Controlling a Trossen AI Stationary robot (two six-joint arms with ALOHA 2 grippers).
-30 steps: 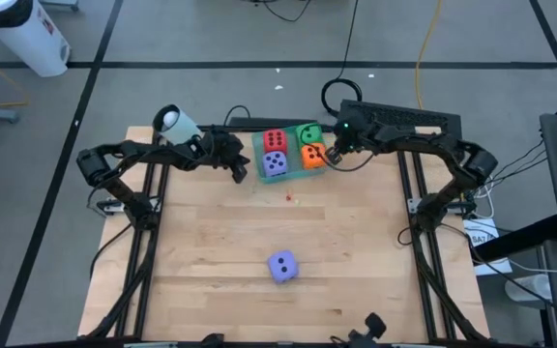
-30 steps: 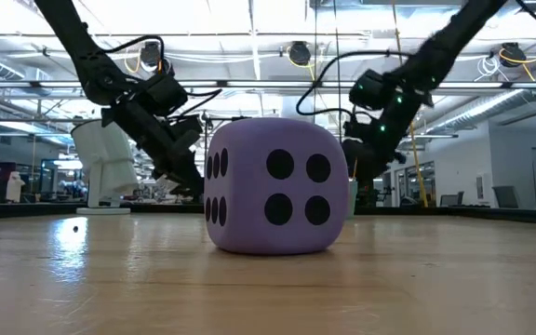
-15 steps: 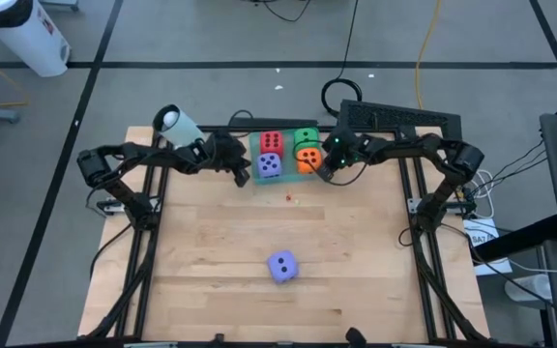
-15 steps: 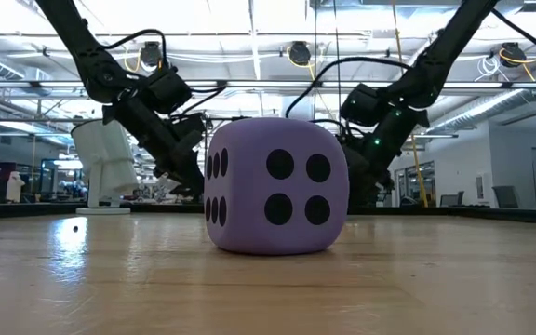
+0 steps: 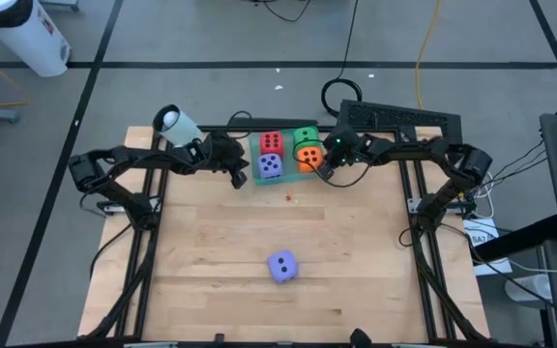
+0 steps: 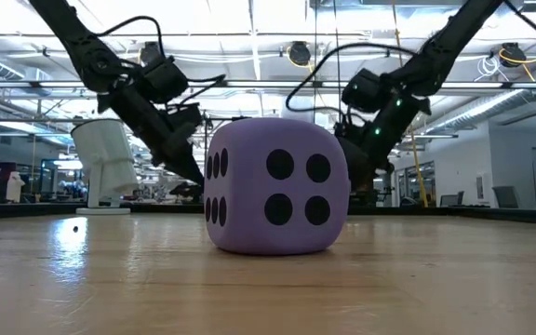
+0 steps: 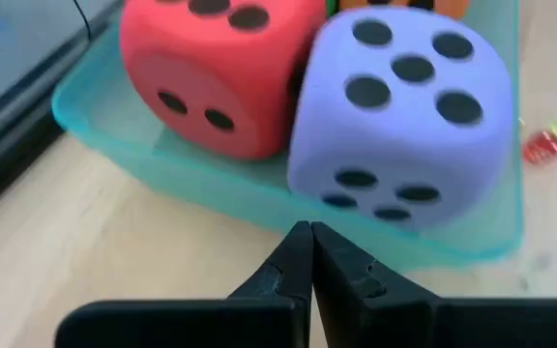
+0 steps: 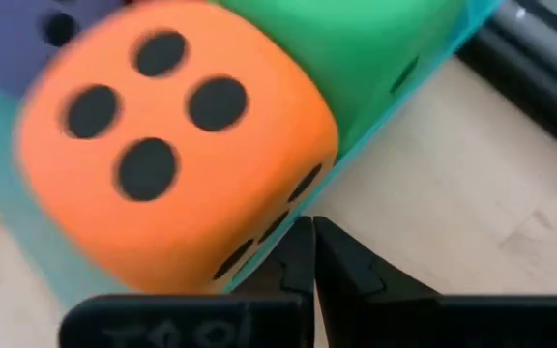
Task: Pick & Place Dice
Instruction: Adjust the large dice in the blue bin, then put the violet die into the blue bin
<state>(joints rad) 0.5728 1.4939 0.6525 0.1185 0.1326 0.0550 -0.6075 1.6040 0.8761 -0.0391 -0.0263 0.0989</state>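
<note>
A teal tray (image 5: 284, 178) at the table's far middle holds the red die (image 5: 271, 141), the green die (image 5: 306, 136), the orange die (image 5: 307, 155) and one purple-blue die (image 5: 270, 166). The other purple-blue die (image 5: 281, 266) rests on one face on the bare table near the front and fills the low view (image 6: 277, 186). My left gripper (image 5: 243, 174) is shut, its tips (image 7: 309, 228) at the tray's left wall (image 7: 211, 198). My right gripper (image 5: 319, 170) is shut, its tips (image 8: 312, 222) at the tray's right wall (image 8: 395, 97), below the orange die (image 8: 172, 145). My left gripper's shut fingertips stand against the outside of the tray's left wall (image 7: 259, 208), slanting down from the table's left; I cannot tell whether they touch it. My right gripper's shut fingertips stand at the tray's right wall (image 8: 351, 145) beside the orange die, coming from the table's right; I cannot tell whether they touch it.
A white cylinder (image 5: 174, 123) lies at the table's far left. A flat black device (image 5: 399, 118) with cables lies at the far right. A small red object (image 5: 289, 198) lies just in front of the tray. Bare wood spreads around the loose die.
My right gripper has gone toward the table's left and come up against the tray's right side. The tray with its four dice has slid a little toward the left. My left gripper has stayed at the tray's left wall. The loose die has not moved.
</note>
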